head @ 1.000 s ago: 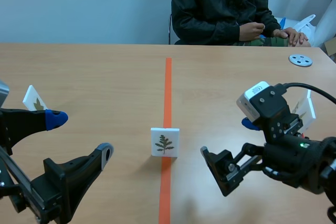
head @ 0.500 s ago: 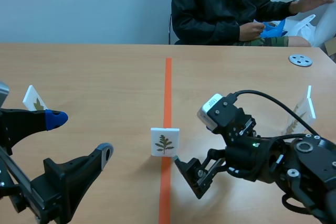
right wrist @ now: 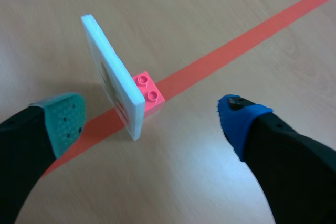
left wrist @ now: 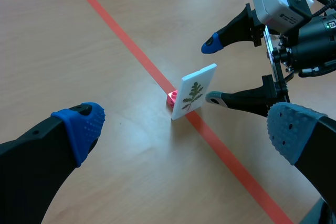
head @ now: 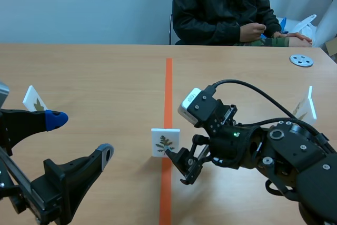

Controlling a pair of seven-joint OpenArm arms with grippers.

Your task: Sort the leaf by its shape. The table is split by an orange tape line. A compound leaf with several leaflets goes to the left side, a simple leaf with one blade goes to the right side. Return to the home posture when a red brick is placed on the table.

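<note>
Compared with one second earlier, the right gripper (right wrist: 151,118) has travelled from well right of the orange tape line (head: 168,85) to the line itself; the left gripper (left wrist: 186,127) has not moved. Both grippers are released, fingers spread wide, holding nothing. The white square card printed with a compound leaf (head: 165,143) stands upright on a pink toy brick (right wrist: 147,94) on the tape line, between the right gripper's pads (right wrist: 63,121), nearer the green one, apart from both.
</note>
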